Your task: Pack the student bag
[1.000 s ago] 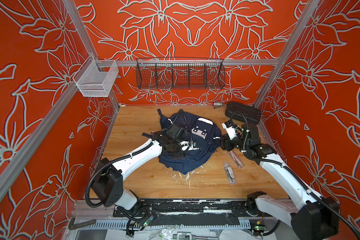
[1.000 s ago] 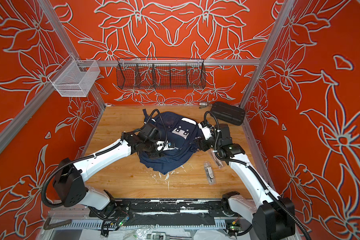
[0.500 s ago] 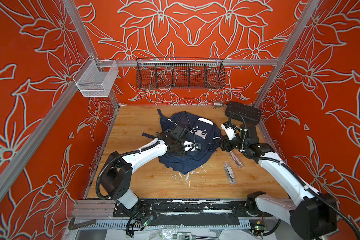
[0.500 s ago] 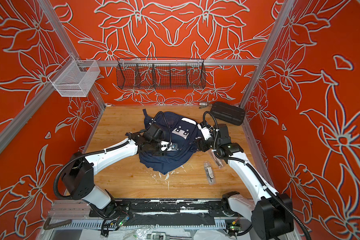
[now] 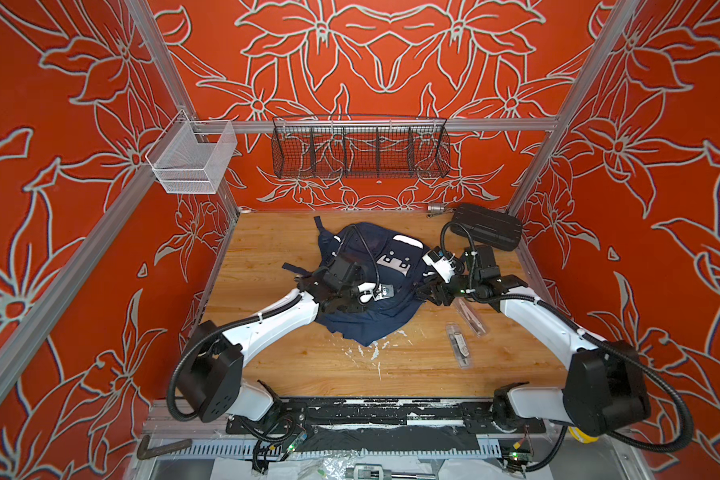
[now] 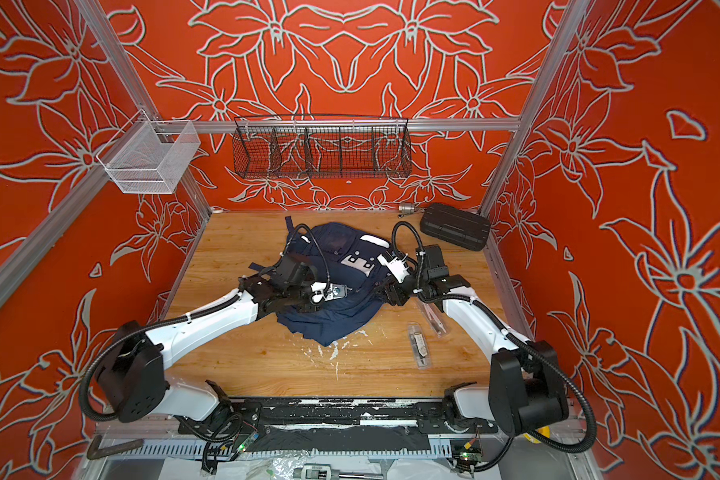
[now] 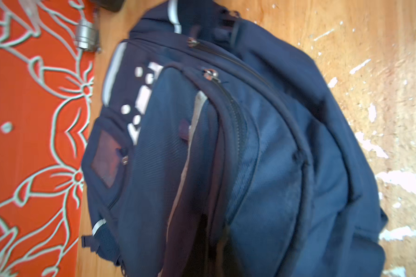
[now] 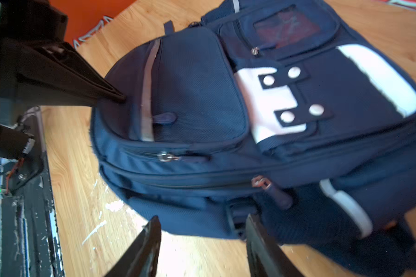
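The left gripper (image 8: 115, 96) is clenched. Its tips close to a point on the front-pocket fabric of the student bag (image 5: 366, 328), seemingly pinching it to steady the bag while the other arm works. The bag lies front up, about midway between the left and right edges of the table (image 5: 262, 249) and nearer its far edge than its near one.

At the bag's right side the right gripper (image 8: 202, 217) is released. Its jaws are apart and straddle the bag's rim just beside a zip pull (image 8: 262, 183), probably lining up to take it.

Right of the bag, clear packets (image 5: 458, 347) lie apart from it, and a black ribbed case (image 5: 485, 226) sits in the far right corner; none of these is packed yet.

Only the right wrist view shows the left tips on the cloth. The left wrist view misses its own fingers but lays out the zip lines (image 7: 237, 120). The top views alone show all the waiting items.
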`<action>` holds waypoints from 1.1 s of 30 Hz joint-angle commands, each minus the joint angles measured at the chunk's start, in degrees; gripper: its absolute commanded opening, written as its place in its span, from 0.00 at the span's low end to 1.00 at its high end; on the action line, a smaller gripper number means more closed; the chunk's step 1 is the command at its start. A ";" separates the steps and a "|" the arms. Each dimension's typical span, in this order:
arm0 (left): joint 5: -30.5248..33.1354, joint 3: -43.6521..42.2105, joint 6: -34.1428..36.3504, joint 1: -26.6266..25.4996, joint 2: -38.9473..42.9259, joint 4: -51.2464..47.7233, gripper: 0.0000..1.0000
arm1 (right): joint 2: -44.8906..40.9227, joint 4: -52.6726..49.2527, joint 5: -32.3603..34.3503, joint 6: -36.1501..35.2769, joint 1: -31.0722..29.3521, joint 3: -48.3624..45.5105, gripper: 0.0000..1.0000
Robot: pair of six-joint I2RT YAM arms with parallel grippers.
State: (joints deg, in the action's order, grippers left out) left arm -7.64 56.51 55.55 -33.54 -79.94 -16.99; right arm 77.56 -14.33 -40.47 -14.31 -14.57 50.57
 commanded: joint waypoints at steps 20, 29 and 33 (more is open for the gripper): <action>-16.44 -0.35 -0.94 8.57 8.64 -2.93 0.00 | 13.25 14.24 -4.61 0.12 -9.70 2.85 0.56; -17.76 0.33 -0.33 8.67 7.53 -3.22 0.00 | 17.10 10.10 -8.88 -2.37 -12.67 5.73 0.50; -17.70 0.79 -0.82 9.28 6.92 -3.08 0.00 | 16.53 10.96 -9.54 -1.34 -12.76 4.54 0.36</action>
State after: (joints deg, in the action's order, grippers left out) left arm -20.93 54.54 54.63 -24.60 -74.04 -23.73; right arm 94.00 -2.92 -47.07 -13.76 -26.15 55.46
